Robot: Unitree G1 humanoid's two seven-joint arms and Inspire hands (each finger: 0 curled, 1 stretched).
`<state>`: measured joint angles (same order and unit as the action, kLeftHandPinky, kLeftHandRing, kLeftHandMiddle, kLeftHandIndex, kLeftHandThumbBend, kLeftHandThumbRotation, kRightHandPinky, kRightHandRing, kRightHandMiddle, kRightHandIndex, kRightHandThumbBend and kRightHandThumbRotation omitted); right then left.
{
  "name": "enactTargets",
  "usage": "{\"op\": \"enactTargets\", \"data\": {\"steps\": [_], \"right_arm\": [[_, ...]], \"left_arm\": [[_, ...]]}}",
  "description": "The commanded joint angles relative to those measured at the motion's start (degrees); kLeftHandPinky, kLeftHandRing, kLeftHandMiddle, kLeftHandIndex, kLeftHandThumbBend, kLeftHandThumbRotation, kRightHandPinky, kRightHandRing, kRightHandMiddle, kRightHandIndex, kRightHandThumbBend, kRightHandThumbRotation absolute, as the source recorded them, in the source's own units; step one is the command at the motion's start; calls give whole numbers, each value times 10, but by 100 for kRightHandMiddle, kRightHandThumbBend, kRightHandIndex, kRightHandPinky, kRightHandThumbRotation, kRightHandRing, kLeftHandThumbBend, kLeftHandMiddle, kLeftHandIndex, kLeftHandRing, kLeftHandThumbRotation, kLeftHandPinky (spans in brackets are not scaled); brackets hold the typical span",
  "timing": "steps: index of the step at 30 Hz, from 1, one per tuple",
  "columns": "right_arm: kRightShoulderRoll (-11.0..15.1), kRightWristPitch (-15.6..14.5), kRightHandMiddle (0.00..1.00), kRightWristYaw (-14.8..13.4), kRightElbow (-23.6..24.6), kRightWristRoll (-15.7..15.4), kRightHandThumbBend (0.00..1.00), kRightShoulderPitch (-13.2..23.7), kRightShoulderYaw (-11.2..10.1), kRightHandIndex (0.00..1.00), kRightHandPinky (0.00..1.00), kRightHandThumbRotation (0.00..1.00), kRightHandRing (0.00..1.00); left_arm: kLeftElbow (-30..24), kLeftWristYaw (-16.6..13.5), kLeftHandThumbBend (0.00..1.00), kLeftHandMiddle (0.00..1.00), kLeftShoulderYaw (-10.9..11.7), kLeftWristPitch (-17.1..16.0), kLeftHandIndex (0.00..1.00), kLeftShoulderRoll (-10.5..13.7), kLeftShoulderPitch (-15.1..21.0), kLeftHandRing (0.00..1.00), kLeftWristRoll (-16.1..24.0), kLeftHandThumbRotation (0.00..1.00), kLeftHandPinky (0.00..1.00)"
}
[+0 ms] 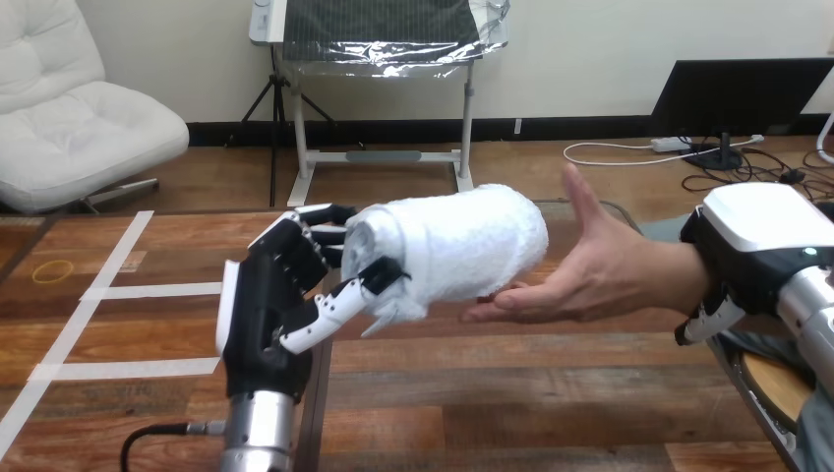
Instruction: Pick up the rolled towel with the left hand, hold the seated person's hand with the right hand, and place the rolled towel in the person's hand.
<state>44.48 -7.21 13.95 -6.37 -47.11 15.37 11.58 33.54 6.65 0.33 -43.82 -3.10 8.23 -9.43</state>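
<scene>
My left hand curls its fingers and thumb round the left end of the rolled towel, holding it above the wooden table. The towel's right end touches the fingers of the person's hand, which is spread thumb-up. My right hand is curled round the person's wrist near the table's right edge. Tabletop stretches beneath the towel to the near edge.

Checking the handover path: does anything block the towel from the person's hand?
Nothing visible does. The towel, in the left hand, is at the edge of the person's open hand; the right hand sits back at the wrist.
</scene>
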Motion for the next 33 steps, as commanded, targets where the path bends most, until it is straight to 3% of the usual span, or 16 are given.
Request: {"op": "enactTargets", "data": {"steps": [1, 17, 21, 33], "right_arm": [[3, 3, 26, -18, 47, 18, 78, 19, -38, 34, 9, 0, 16], [1, 2, 25, -8, 73, 14, 80, 10, -47, 34, 9, 0, 16], [0, -3, 25, -4, 76, 12, 80, 9, -47, 33, 9, 0, 16], [-2, -8, 25, -2, 80, 11, 79, 5, -46, 32, 9, 0, 16]], "left_arm": [[-9, -7, 67, 44, -12, -16, 54, -52, 85, 45, 8, 16, 48], [-9, 0, 67, 44, -44, 12, 53, -73, 111, 45, 0, 17, 48], [-17, 3, 67, 44, -58, 34, 52, -83, 115, 45, -5, 16, 48], [-17, 18, 65, 44, -89, 64, 52, -109, 129, 44, -20, 9, 47]]}}
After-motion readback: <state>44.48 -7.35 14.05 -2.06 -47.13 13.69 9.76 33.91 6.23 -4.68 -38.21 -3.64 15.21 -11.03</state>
